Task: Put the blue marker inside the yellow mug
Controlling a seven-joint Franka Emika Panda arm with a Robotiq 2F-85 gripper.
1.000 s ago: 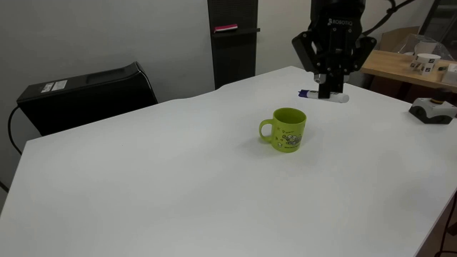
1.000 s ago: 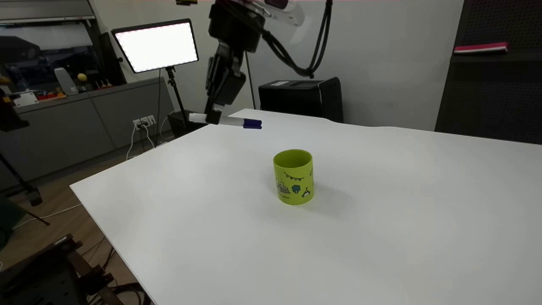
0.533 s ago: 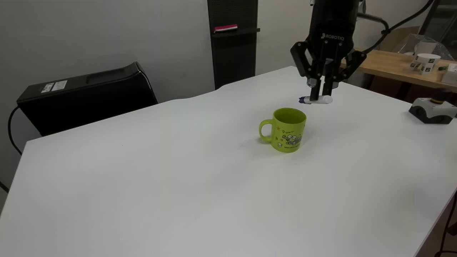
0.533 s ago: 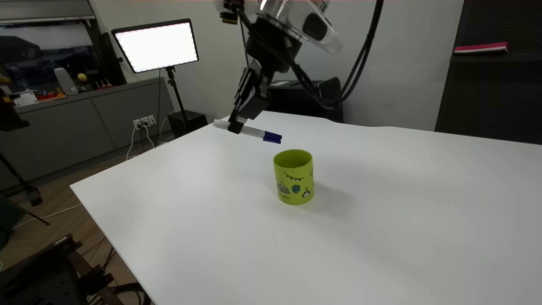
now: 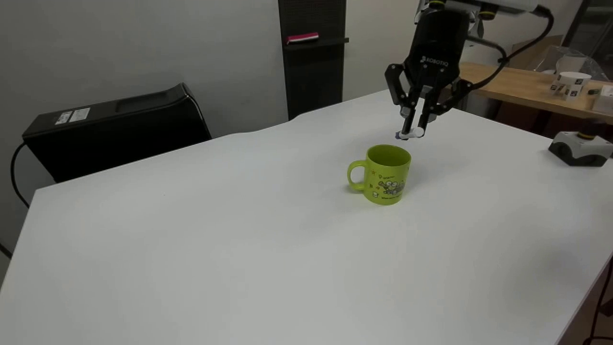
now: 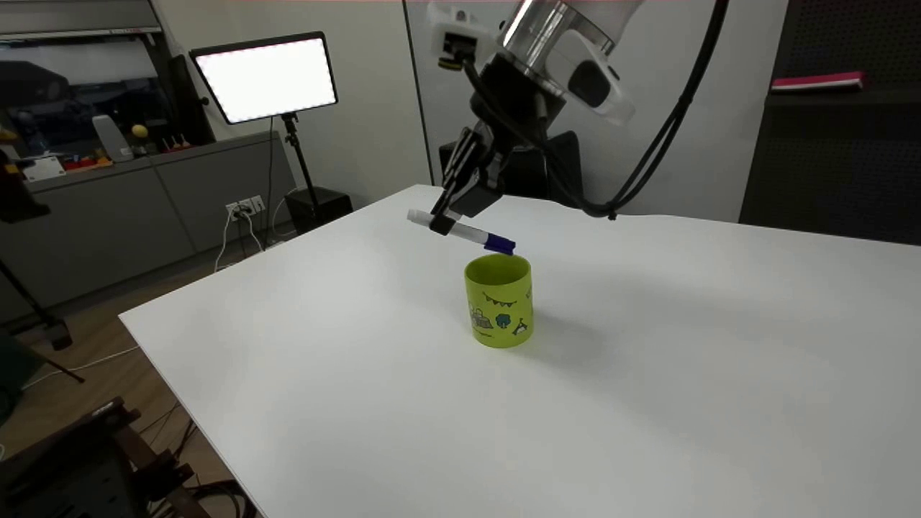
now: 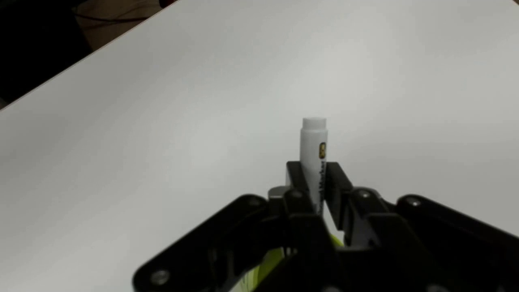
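Gripper (image 7: pixel 314 172) is gripping the blue marker (image 6: pixel 469 234), fingers (image 7: pixel 338 182) pressing its white barrel from both sides; in wrist view the white end (image 7: pixel 314 125) is poking out past the tips, w/ dk lettering & a small yellow-black badge showing. In an exterior view the marker is slanting, white end higher, dk blue cap (image 6: pixel 500 244) pointing down twd the yellow mug (image 6: pixel 500 309). Marker is hanging in the air outside the mug, cap end showing right by the back of the rim; touching, just apart or over the mouth, I'm not able to tell. In an exterior view the handle (image 5: pixel 355 176) is sticking out to one side, & the marker is looking short, white end facing front, just a bit of cap peeking out. Mug is standing upright on the white table (image 5: pixel 215 249), dk cartoon print showing on its wall in both exterior views; in wrist view only bits of it are showing btwn gripper parts. Arm (image 6: pixel 550 36) is slanting down over the table, black cable (image 6: pixel 685 101) looping beside it. In bkgd a lamp (image 6: pixel 265 78) is glowing & a black case (image 5: pixel 117 129) is sitting past the table edge
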